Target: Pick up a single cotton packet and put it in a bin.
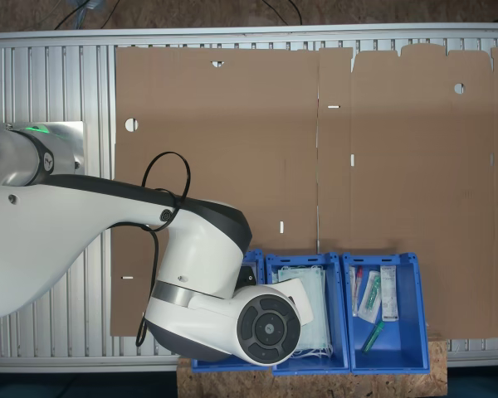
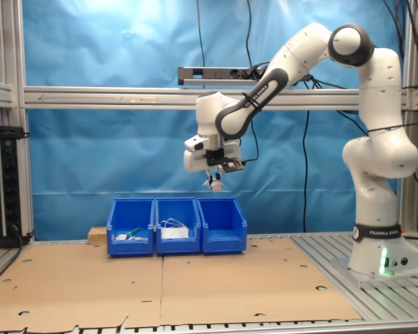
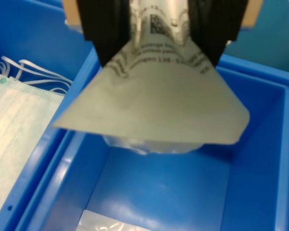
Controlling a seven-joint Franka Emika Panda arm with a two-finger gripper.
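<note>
Above blue bin (image 3: 260, 144): gripper (image 3: 159, 29) clamped on cotton packet (image 3: 159, 106), packet hanging over bin interior; masks (image 3: 14, 120) in neighbouring bin.

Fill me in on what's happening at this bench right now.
The Panda arm's gripper is shut on a cotton packet, holding it in the air above a row of three blue bins. In the wrist view the packet hangs over an end bin that already has a similar packet on its floor. The middle bin holds face masks, and the far end bin holds small packaged items. The packet has not been released yet.
</note>
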